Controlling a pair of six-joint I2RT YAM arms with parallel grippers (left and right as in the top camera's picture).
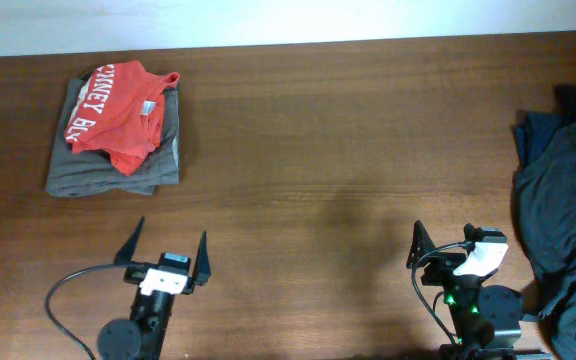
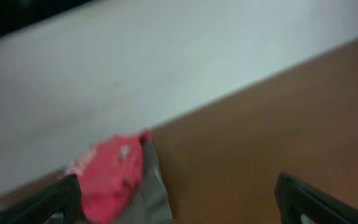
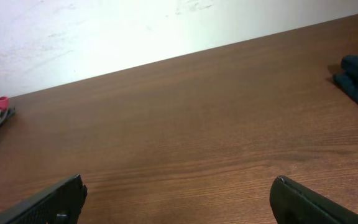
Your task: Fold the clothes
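Open wood runs across the middle of the table [image 1: 318,150], and it is bare between my left gripper [image 1: 172,232] and my right gripper [image 1: 450,240], both with jaws spread wide and holding nothing. The far left is taken: the orange-red T-shirt [image 1: 118,105] lies on the grey-brown garment [image 1: 98,178], a low stack ahead of my left arm and well apart from its fingertips. A black cable [image 1: 60,300] loops beside that arm's base. On my right, the dark blue-grey garments [image 1: 568,190] heap along the table edge just beside the arm, crowding that flank; bare wood lies to their left
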